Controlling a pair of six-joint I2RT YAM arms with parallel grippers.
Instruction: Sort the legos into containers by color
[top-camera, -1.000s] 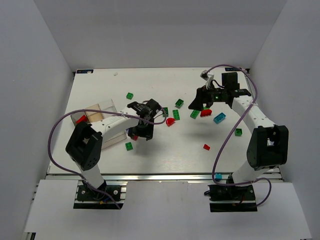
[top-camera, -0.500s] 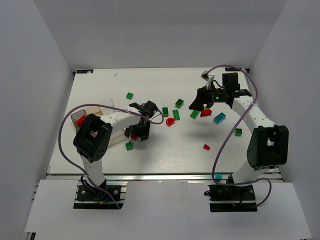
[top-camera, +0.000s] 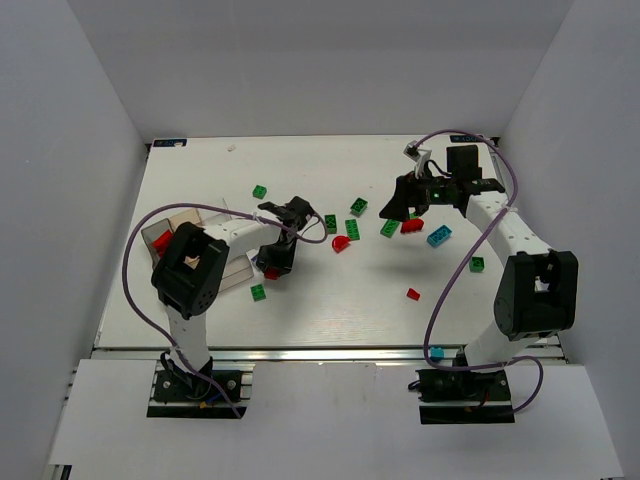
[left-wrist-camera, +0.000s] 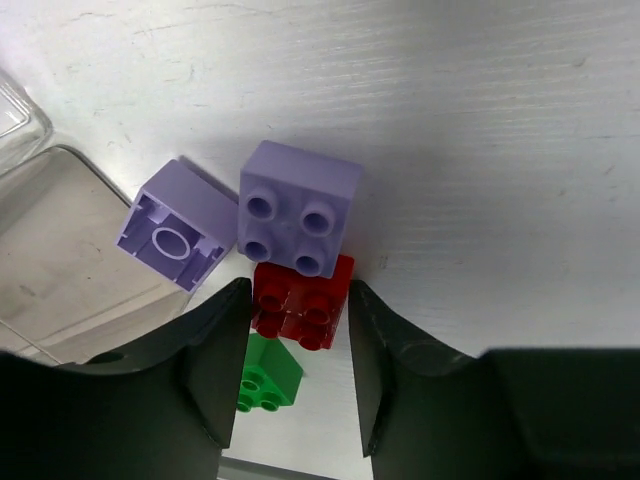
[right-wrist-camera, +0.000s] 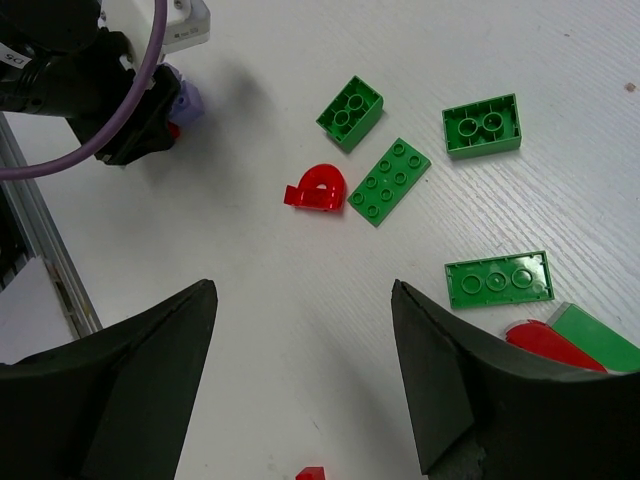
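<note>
One purple brick (left-wrist-camera: 300, 220) touching red brick (left-wrist-camera: 300, 312) pinched by left hand (left-wrist-camera: 298, 292), green brick (left-wrist-camera: 266, 378) just beside, right hand (right-wrist-camera: 301, 292) spread.

Wide right pincer (right-wrist-camera: 302, 300) over scattered legos (right-wrist-camera: 390, 182)

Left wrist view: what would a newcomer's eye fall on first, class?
A small red studded brick sits right between the black fingers of the left gripper. Against it lies a light purple brick, studs up; a second purple brick lies hollow side up by the clear plastic container.
</note>
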